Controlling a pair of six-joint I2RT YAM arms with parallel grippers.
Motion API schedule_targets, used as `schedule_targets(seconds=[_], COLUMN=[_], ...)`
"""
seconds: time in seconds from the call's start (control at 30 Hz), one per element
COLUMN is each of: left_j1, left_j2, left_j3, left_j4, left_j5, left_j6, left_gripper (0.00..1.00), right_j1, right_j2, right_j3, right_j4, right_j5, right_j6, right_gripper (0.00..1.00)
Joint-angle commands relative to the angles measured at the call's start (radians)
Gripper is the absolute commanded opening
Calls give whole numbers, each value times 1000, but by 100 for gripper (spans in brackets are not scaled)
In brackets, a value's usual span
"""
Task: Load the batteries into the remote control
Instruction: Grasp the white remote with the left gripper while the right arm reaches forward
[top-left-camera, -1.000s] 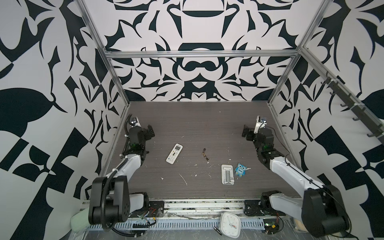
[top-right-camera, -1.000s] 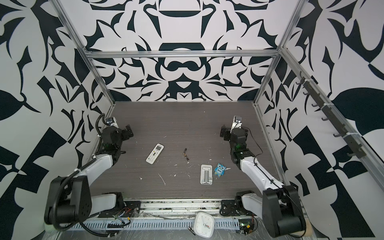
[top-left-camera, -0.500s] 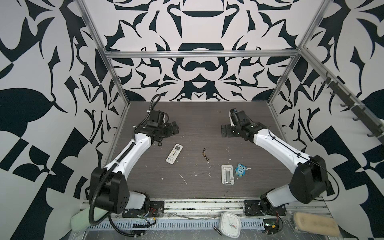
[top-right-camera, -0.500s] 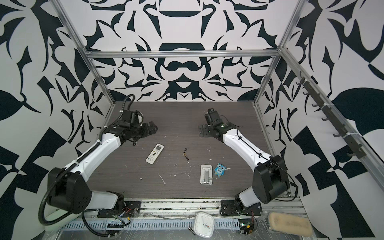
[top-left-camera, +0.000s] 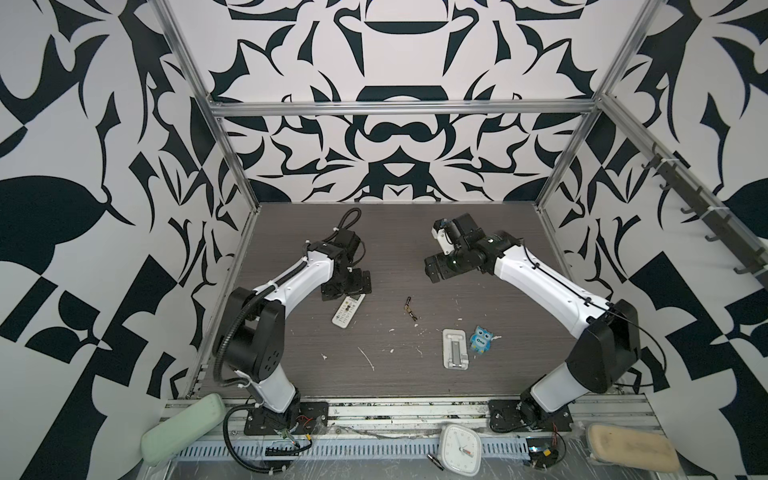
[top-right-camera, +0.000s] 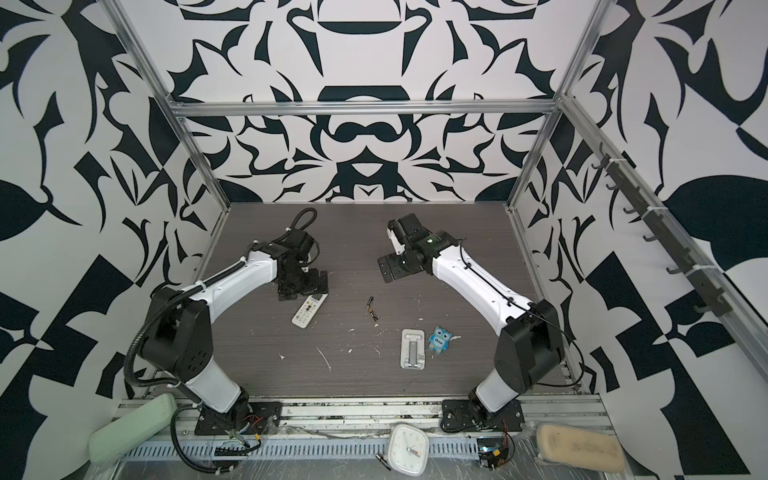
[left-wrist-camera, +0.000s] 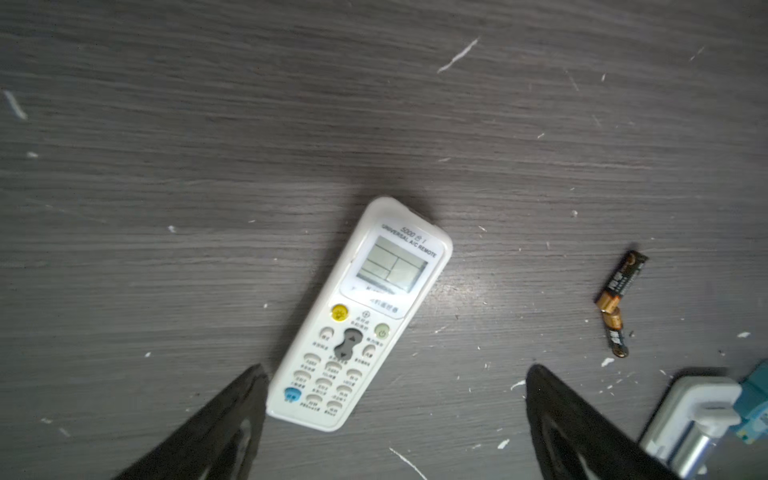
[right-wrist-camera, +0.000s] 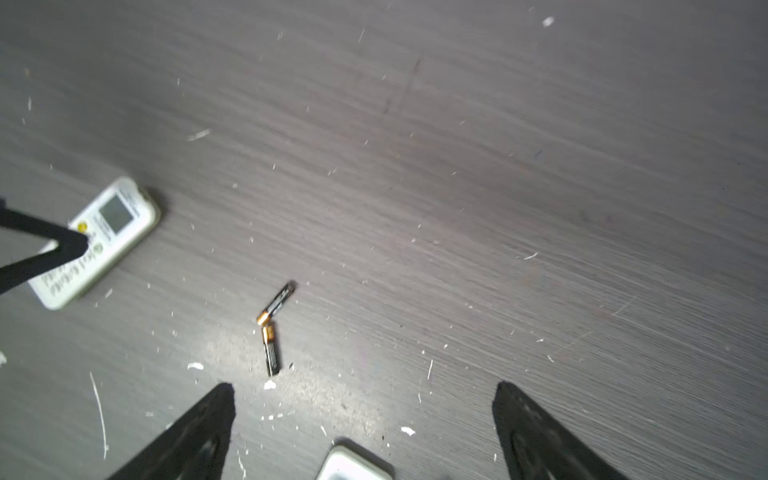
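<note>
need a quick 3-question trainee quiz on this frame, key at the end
1. True or false: the remote control lies buttons-up on the table.
2. The batteries are: A in the remote control; B loose on the table; C gripped by a tool.
3. Which tool is nearer the remote control, and is it open or shut?
Key: 1 true; 2 B; 3 left tool, open.

table (top-left-camera: 415, 232): dark wood-grain; on it: remote control (top-left-camera: 348, 311); batteries (top-left-camera: 410, 308); stand (top-left-camera: 456, 348); owl toy (top-left-camera: 482, 340)
</note>
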Motion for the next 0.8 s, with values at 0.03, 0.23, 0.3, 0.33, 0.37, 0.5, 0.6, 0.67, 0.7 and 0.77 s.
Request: schedule_targets(seconds=[0.03,0.23,0.3,0.33,0.37,0.5,0.6,0.67,0.7,0.77], left_j1=[-35,-39,-38,-38,-39,-38,-37,-37,-37,-37], left_j2=[101,216,239,244,248,269,299,314,322,327], left_j3=[75,163,176,176,176,186,207,220,224,232], left_j4=[-150,-193,-203,-203,-201,-184,-184,-178,-176,-174], left_j5=[-76,-106,-118,-120,-123,-122,-127,-124,-119,-116], left_j6=[19,20,19,19,21,38,53,56,56,53], left_gripper=[99,99,99,99,99,100,98,93,91,86], right_j1=[3,5,5,5,5,4,4,5,4,5], right_j2=[-1,-10,-21,-26,-29,-29,-26,-28,-29,-33], right_j3=[6,7,2,-1,-3,-16,-21,-20,-20,-20], right_j4=[-11,-12,-8,-7,-4,4,9,12,12,15], right_j5=[-107,-145,-137,-135,-137,-149,-156,-158,-158,-158], right_j6=[-33,-31,-30,-30,-30,-20,-18,-20,-21,-23], right_gripper=[100,99,99,99,99,99,99,98,98,98])
